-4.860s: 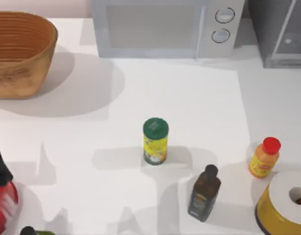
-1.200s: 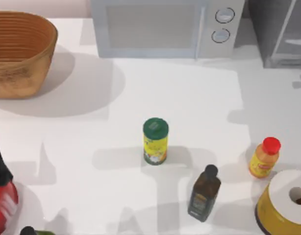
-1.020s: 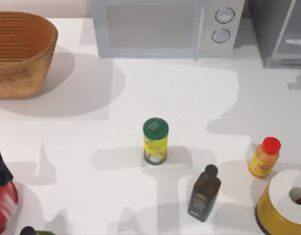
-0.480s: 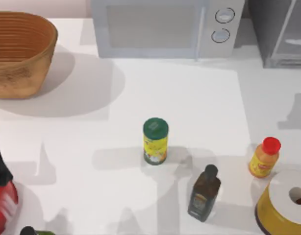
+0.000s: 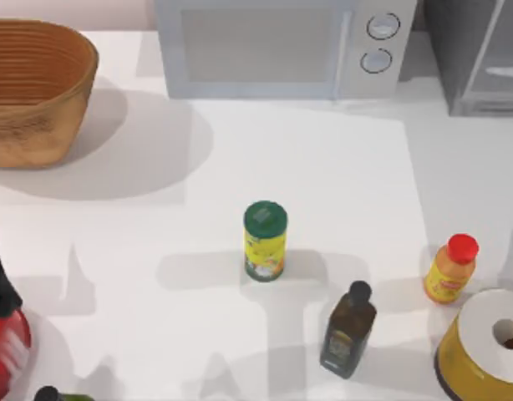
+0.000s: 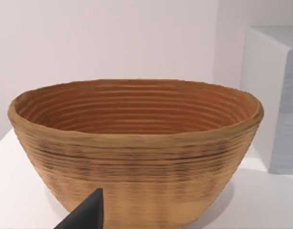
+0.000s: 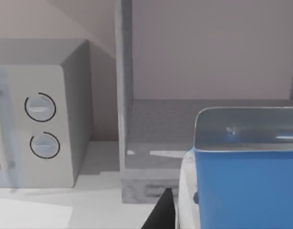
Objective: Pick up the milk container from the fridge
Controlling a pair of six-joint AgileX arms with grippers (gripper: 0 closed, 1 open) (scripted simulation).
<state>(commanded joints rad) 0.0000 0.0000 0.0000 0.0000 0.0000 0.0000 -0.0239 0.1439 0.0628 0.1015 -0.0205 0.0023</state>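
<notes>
The milk container, a blue carton with a white side and a silvery top, sits very close in the right wrist view. My right gripper is shut on it, and one dark fingertip lies against its white side. Behind it stands the fridge, open, with a bare grey shelf inside. From above, the fridge is at the table's back right corner. My left gripper is parked in front of the wicker basket.
A white microwave stands at the back next to the fridge, and the basket is at the back left. A green-capped yellow can, a dark bottle, an orange bottle and a yellow-and-white roll stand nearer the front.
An arm's shadow on the right of the table has slid from in front of the fridge toward the front right edge. The bottles and the can have not moved.
</notes>
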